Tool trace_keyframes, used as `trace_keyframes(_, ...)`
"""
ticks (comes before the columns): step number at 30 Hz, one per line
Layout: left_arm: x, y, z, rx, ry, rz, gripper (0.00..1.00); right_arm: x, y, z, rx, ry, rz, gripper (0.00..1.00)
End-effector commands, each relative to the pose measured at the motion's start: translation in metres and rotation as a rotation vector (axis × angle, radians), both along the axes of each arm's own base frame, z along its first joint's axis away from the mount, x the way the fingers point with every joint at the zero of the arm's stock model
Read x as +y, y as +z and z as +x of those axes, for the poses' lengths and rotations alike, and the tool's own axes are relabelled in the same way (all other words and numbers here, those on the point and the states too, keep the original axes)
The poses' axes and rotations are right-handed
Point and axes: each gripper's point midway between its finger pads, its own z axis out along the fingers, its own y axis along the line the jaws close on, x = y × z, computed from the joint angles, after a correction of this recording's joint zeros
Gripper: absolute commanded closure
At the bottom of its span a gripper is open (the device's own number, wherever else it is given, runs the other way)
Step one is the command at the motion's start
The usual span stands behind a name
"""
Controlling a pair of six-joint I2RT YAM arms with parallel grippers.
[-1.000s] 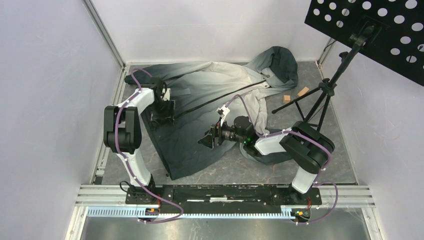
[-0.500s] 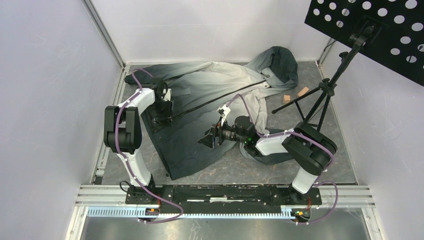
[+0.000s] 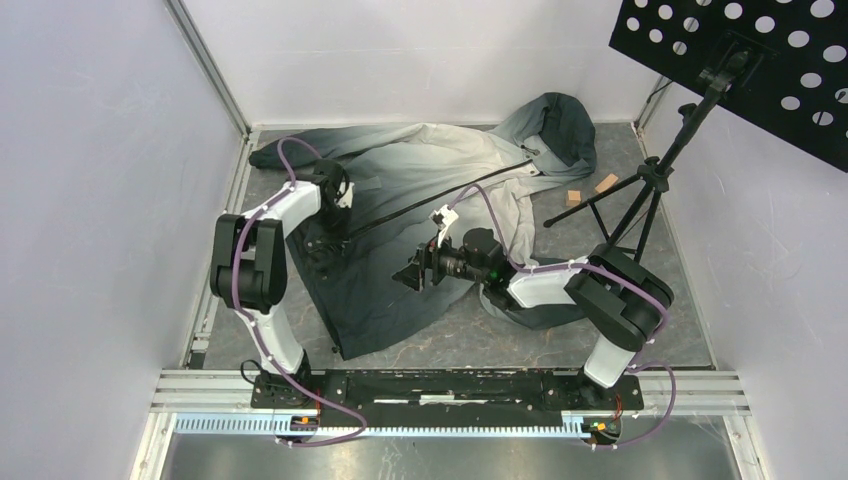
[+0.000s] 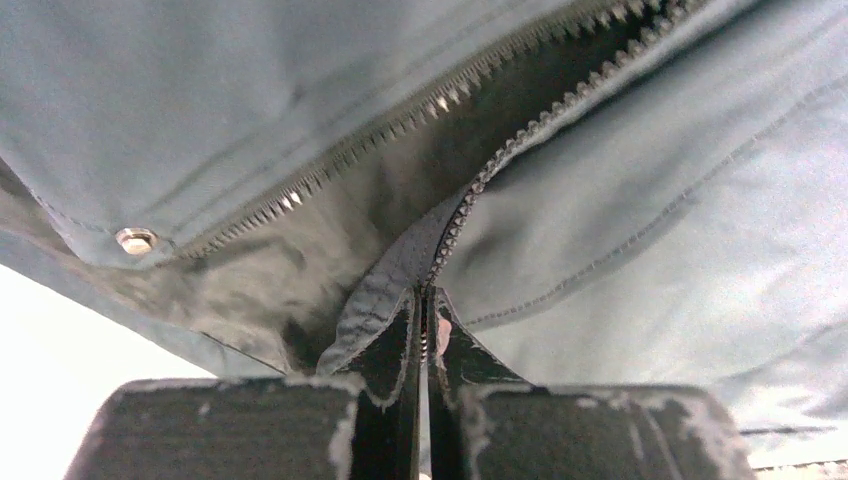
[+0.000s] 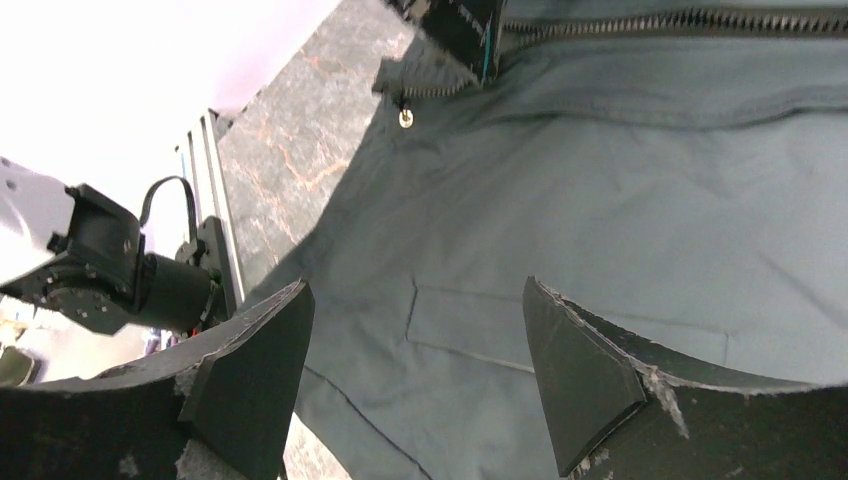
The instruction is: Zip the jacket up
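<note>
1. jacket (image 3: 420, 170): lies spread on the table (image 3: 600, 340), with the hood at the far right and the dark hem toward the near left. the front is not yet closed.
2. zipper (image 4: 330, 170): in the left wrist view its two rows of teeth run apart, with dark lining showing between them. only the right row runs to the fingers. a snap stud (image 4: 135, 240) sits beside the left row.
3. left gripper (image 4: 422, 330): this is the changed item. a second ago its jaws stood wide above the hem end. now you have them pressed together, pinching the dark tape at the bottom end of the zipper.
4. what the pinch holds: the fingers hide whether it is the slider or only tape, so you cannot tell.
5. meaning for the task (a judgement): the low ends of the zip are still apart, so the set-up step is not yet done. the closing pull has yet to begin.
6. right gripper (image 5: 415, 360): jaws spread and holding nothing, it hovers over the dark front panel near the zipper. it has crept slightly toward the left arm over the last second.
7. risk (a judgement): if the pinch has only fabric, pulling will drag the jacket and not close the teeth.
</note>
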Motion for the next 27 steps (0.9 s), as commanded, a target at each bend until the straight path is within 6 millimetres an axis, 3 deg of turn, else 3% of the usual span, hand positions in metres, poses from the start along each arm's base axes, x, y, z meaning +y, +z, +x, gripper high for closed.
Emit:
trace_keyframes(1,-0.020,0.050,0.001,-0.146,0.032,-0.121,0.98,0.020,0.029,0.014,-0.032,-0.042,0.055,0.17)
trace_keyframes(5,-0.034,0.080,-0.011,-0.215,0.023,-0.226,0.98,0.031,0.037,0.013,-0.075,-0.061,0.119,0.17)
trace_keyframes(10,-0.048,0.082,-0.030,-0.174,-0.004,-0.342,0.98,0.048,0.036,0.010,-0.045,-0.034,0.212,0.25)
trace_keyframes(16,-0.088,0.095,-0.050,-0.141,-0.073,-0.640,0.98,0.054,0.029,0.004,-0.012,-0.027,0.259,0.28)
trace_keyframes(22,-0.103,0.106,-0.061,-0.142,-0.098,-0.769,0.98,0.049,0.022,-0.005,-0.006,0.004,0.252,0.54)
trace_keyframes(27,-0.111,0.105,-0.069,-0.126,-0.114,-0.843,0.98,0.047,0.021,-0.012,-0.006,0.026,0.254,0.56)
